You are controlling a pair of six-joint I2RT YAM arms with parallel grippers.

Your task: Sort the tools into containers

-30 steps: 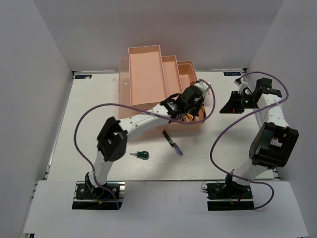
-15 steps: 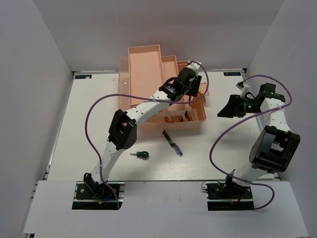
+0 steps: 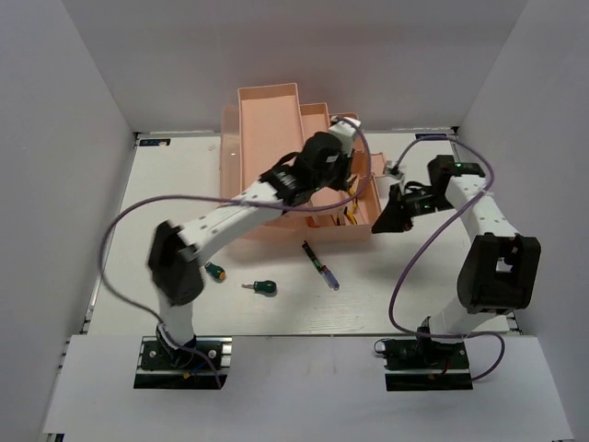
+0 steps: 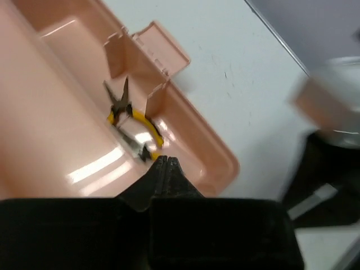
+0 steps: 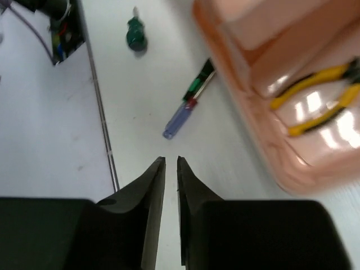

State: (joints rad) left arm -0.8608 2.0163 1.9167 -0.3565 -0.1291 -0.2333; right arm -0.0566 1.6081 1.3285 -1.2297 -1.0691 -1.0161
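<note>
The salmon-pink toolbox (image 3: 267,138) stands open at the back middle. Two yellow-handled pliers (image 3: 353,219) lie in its lower compartment, also in the left wrist view (image 4: 135,121) and the right wrist view (image 5: 315,98). On the table lie the purple-handled screwdriver (image 3: 322,266) (image 5: 185,109), the green screwdriver (image 3: 263,288) (image 5: 136,35) and the orange-green screwdriver (image 3: 214,271). My left gripper (image 3: 348,187) (image 4: 167,160) is shut and empty above the toolbox's right end. My right gripper (image 3: 379,226) (image 5: 171,160) is almost shut, a thin gap between its jaws, empty, just right of the toolbox.
The toolbox's latch tab (image 4: 163,48) sticks up at its right end. White walls enclose the table on three sides. The left arm's purple cable (image 3: 129,226) loops over the left of the table. A metal rail (image 5: 101,107) runs along the table's near edge.
The left arm has swung its elbow leftward and lower, uncovering the orange-green screwdriver, with its gripper still over the toolbox. The right gripper has moved left and down to the toolbox's right end.
</note>
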